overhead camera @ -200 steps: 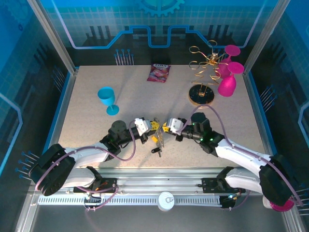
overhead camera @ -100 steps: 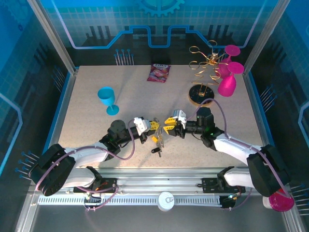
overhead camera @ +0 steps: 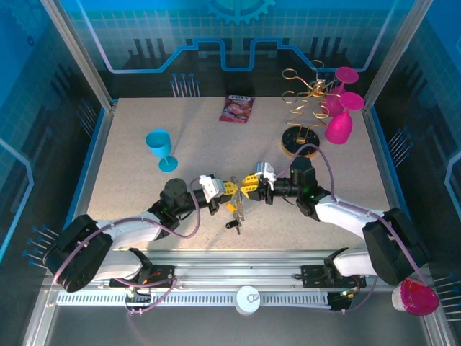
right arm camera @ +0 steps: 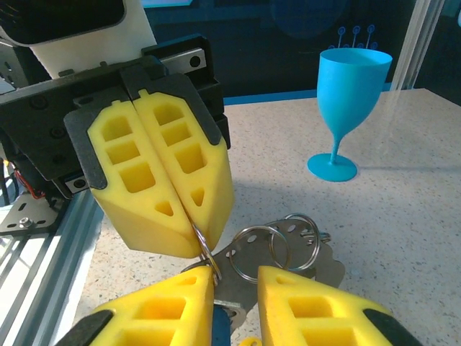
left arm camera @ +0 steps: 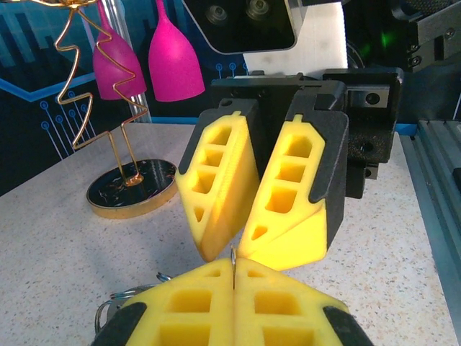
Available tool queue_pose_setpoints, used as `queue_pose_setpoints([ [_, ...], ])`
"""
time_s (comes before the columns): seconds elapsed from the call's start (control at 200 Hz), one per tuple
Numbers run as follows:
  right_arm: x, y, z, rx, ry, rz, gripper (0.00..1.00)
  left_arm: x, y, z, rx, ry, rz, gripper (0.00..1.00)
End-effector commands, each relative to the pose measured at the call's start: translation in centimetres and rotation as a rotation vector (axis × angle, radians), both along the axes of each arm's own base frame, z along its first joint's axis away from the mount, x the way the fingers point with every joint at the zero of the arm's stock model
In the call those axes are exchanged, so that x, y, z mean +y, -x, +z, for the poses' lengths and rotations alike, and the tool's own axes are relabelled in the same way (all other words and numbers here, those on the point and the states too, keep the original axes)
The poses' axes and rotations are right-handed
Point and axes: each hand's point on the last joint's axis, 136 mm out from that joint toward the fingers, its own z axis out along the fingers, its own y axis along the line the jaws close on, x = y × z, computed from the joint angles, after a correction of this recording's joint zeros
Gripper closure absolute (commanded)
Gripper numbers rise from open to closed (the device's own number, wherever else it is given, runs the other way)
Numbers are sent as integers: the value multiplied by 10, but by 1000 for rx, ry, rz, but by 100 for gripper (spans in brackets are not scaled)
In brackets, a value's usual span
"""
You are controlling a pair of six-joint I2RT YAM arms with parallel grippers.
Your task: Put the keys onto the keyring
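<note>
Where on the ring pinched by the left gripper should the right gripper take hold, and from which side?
Probably the bare arc of the ring just below the left gripper's shut tips, coming head-on from opposite, one finger each side of the wire. It hangs edge-on to the right gripper; the other rings hang off to one side.

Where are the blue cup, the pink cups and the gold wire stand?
blue cup [right arm camera: 354, 86]: right wrist view, on its bowl.
pink cups [left arm camera: 173, 65]: left wrist view, on the right-hand one's bowl.
gold wire stand [left arm camera: 115, 194]: left wrist view, on its round dark base.
</note>
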Motion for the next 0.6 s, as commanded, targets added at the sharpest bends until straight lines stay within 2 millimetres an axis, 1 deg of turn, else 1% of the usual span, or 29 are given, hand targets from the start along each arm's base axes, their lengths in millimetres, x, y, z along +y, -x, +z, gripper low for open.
queue_pose_setpoints([
  [0.0, 10, 4, 15, -29, -38, 59, 77, -5, 0, 26, -65, 65, -35, 100],
  [0.105, 13, 6, 17, -23, -50, 84, 79, -5, 0, 27, -65, 71, -36, 100],
  [0.155, 15, 6, 17, -16, -52, 93, 82, -6, 0, 27, -66, 73, -37, 100],
  [0.18, 15, 6, 18, -16, -54, 97, 85, -5, 0, 27, -66, 73, -36, 100],
  [0.25, 16, 7, 18, -12, -52, 105, 100, -5, -1, 27, -66, 76, -34, 100],
  [0.33, 15, 6, 18, -8, -31, 94, 100, -4, -3, 28, -63, 77, -16, 100],
  [0.405, 10, 5, 16, -5, 38, 66, 100, 1, -10, 25, -45, 64, 29, 100],
  [0.43, 10, 6, 16, -13, 67, 64, 100, 2, -11, 24, -41, 54, 41, 94],
  [0.46, 8, 9, 12, -10, 116, 63, 100, 3, -13, 20, -27, 29, 52, 93],
  [0.52, 6, 16, 9, -32, 204, 69, 100, 5, -13, 11, -3, -36, 59, 90],
  [0.595, 4, 20, 9, -50, 296, 77, 100, 7, -14, 0, 32, -123, 69, 90],
])
